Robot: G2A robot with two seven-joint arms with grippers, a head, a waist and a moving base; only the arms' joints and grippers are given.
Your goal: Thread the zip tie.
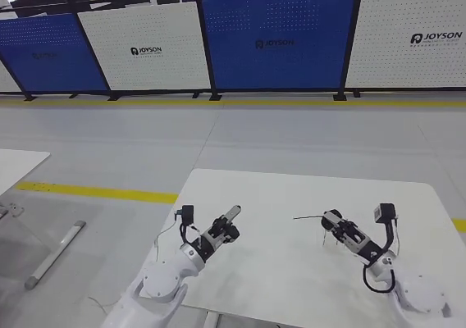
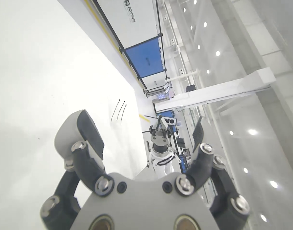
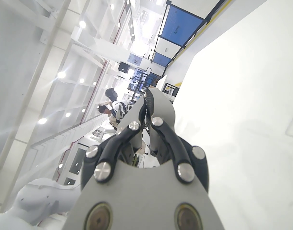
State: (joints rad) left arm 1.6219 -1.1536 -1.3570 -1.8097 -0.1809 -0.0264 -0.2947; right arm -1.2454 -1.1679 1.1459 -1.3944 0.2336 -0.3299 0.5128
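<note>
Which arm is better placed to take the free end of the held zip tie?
Left, likely. The left gripper is open and empty, and the zip tie points its free end toward it. The right gripper is shut on that tie.

Each white and blue pegboard panel (image 1: 397, 61) carries a small printed logo.

From here the zip tie (image 1: 308, 217) is a hair-thin line sticking out of the right gripper (image 1: 330, 218). It's too small to tell which end is its head. The gripped stretch is hidden between the closed fingers (image 3: 161, 104). The spare ties (image 2: 119, 112) are just as hard to read.
</note>
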